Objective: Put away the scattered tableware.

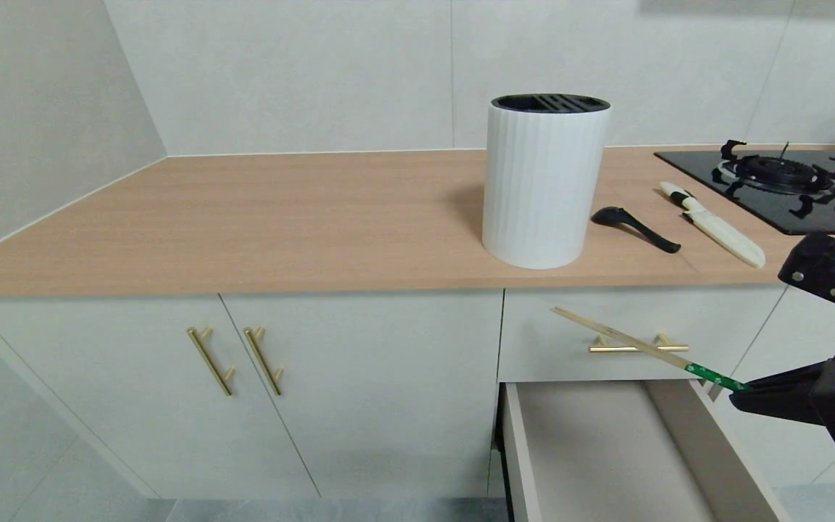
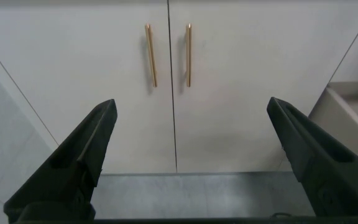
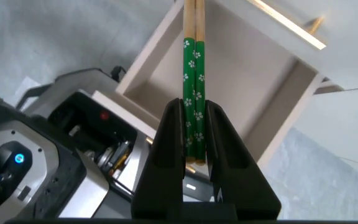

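Two cupboard doors (image 1: 233,362) with golden handles stand at the far left. The left gripper (image 2: 191,106) faces them from low down, its fingers wide apart and holding nothing.

Further right on the wooden counter (image 1: 280,217) stands a tall white holder (image 1: 544,185) with black slots on top. Just beside it lies a black spoon (image 1: 633,227), then a pale knife (image 1: 715,225), both waiting to be put away.

Below the counter edge, a pair of chopsticks (image 1: 635,344) slants across the front of the closed upper drawer (image 1: 533,341), above the open drawer (image 1: 515,449). The right gripper (image 1: 740,388) is clamped on their green flowered end, and the wrist view shows the two sticks (image 3: 191,74) pressed together side by side between the fingers.

I think the step in hand is laying the chopsticks in the open drawer. To do it well, the arm should first draw the long free end away from the golden handle (image 1: 638,348), which it crosses closely. Then it should bring the pair level and lower it near the drawer floor before letting go, so the sticks do not bounce or roll apart.
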You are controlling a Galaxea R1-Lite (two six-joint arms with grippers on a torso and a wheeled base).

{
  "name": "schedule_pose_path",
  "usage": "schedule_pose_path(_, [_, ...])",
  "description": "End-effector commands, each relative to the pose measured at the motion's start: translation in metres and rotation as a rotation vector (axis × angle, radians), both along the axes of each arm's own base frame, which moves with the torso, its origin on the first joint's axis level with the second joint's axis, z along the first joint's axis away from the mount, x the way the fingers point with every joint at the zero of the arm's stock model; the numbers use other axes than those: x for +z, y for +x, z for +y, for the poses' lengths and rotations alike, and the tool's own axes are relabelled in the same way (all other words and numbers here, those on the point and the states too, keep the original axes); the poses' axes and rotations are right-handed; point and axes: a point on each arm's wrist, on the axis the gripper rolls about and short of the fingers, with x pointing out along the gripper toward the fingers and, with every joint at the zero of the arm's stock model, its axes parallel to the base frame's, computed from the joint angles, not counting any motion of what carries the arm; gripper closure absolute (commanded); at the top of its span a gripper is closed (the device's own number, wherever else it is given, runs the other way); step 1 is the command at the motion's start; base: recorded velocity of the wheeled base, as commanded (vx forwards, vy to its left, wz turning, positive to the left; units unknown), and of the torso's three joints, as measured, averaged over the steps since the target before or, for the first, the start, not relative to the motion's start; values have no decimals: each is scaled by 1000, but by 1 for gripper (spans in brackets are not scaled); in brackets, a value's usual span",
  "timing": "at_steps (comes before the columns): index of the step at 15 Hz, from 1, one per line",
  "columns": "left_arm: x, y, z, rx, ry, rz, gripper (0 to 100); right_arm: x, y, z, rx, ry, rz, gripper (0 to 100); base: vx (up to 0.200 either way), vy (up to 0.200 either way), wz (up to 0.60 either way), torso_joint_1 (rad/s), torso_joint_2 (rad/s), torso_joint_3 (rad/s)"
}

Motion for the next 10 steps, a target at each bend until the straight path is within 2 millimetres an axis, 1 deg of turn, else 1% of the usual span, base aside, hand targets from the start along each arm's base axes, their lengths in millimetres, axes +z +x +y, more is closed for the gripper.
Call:
schedule_pose_path(1, [0,0,0,1,0,0,0,-3,3,4,11,-8,16,100,0,0,0,-178,471,286])
schedule_pose_path(6, [0,0,0,1,0,0,0,-12,12,8,11,-27,54,100,0,0,0,-166,468,298])
schedule_pose_path(10, [0,0,0,-1,0,0,0,-20,22,13,9,-48,95,100,0,0,0,-121,437,308])
